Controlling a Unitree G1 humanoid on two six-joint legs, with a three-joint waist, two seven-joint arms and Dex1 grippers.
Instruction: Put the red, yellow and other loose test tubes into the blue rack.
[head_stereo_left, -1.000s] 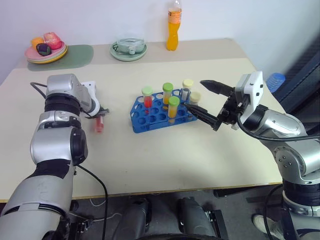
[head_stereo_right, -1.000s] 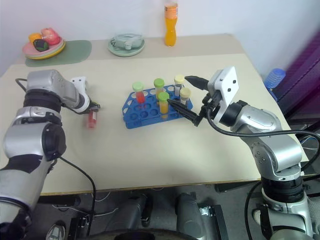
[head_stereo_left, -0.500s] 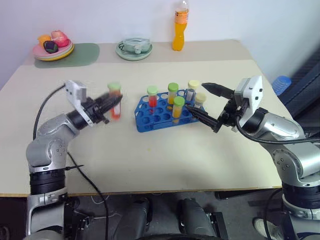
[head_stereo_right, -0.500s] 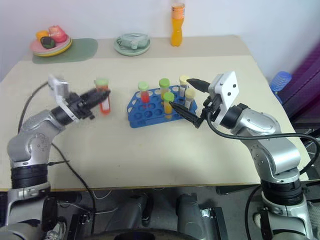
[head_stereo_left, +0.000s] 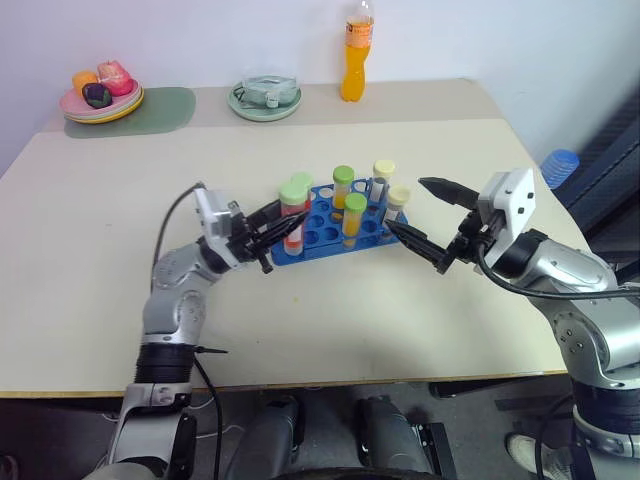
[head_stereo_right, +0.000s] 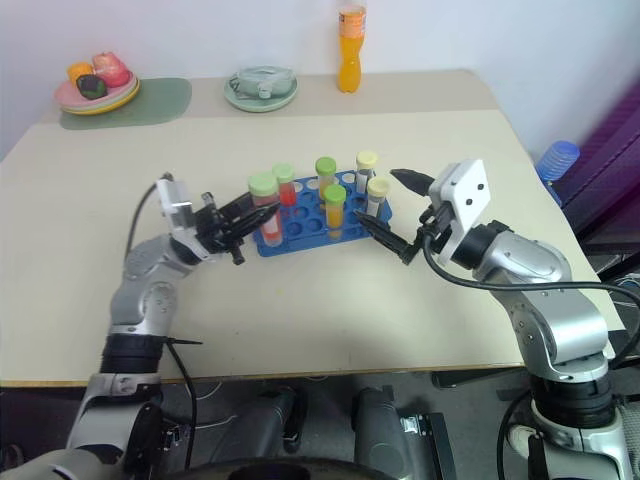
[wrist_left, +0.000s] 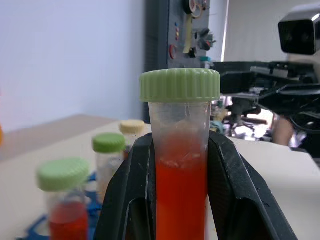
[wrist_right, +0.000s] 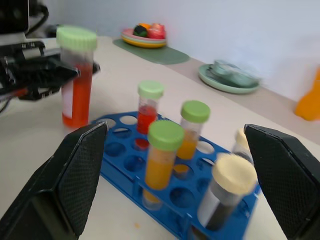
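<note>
1. You see both arms in silver-grey shells with black joints — a black cable loops along the left one.
2. Each gripper, left gripper (head_stereo_left: 272, 222) and right gripper (head_stereo_left: 420, 215), has black fingers — white wrist housings behind.

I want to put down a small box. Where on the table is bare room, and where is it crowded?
Free: the near strip of the table in front of the blue rack, and the far left stretch before the green mat. Crowded: around the rack, between the left hand with its red tube and the right hand.
</note>
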